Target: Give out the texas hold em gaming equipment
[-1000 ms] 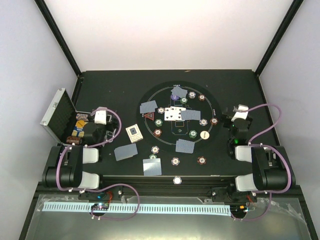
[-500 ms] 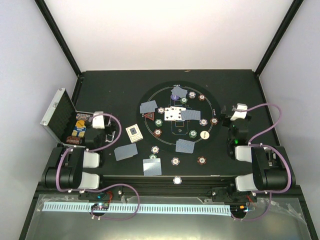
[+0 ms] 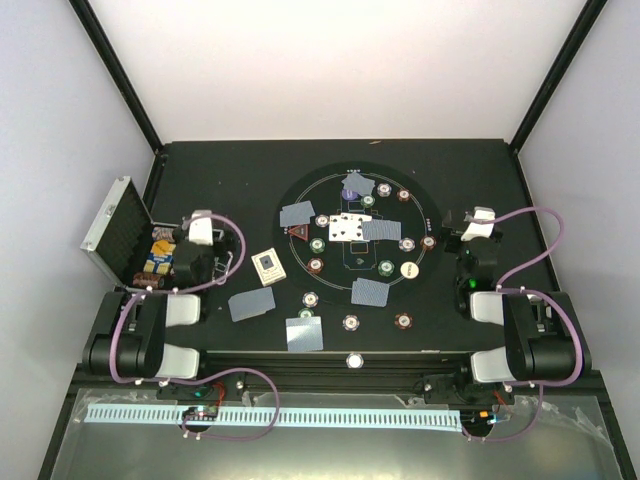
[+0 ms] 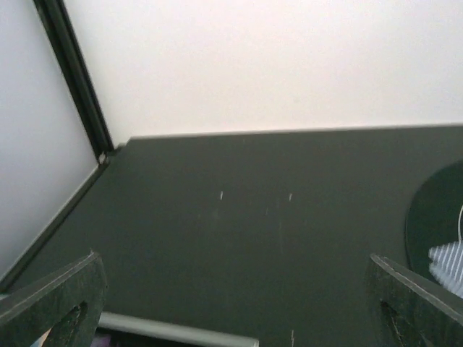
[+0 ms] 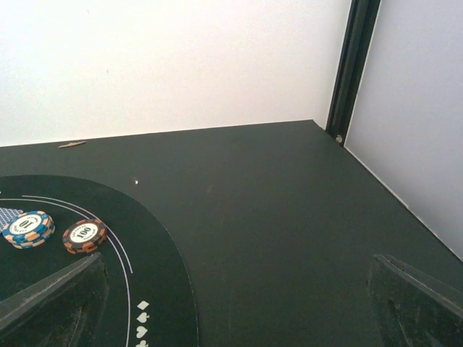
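Observation:
A round black poker mat [image 3: 340, 272] lies mid-table. Striped chips ring it: green [image 3: 386, 268], red-brown [image 3: 403, 321], pale purple [image 3: 384, 189]. Grey-blue-backed cards lie on and beside it [image 3: 370, 292], [image 3: 251, 304], with face-up cards [image 3: 347, 228] in the middle. A red triangle marker [image 3: 298, 233], a white button [image 3: 409, 269] and a purple disc [image 3: 350, 192] sit on the mat. My left gripper [image 3: 200, 230] is open and empty next to the case; in its wrist view [image 4: 233, 258] the case's rim and bare table lie between the fingers. My right gripper [image 3: 478, 222] is open and empty right of the mat [image 5: 236, 257].
An open silver ribbed case [image 3: 112, 226] stands at the far left, with chips and a card pack inside [image 3: 157, 256]. A boxed deck [image 3: 268, 266] lies left of the mat. A white disc [image 3: 354, 360] sits on the front rail. Black frame posts stand at the back corners.
My left gripper shifted slightly near the case, first toward me and left, then back away. The right arm and the table items have not moved.

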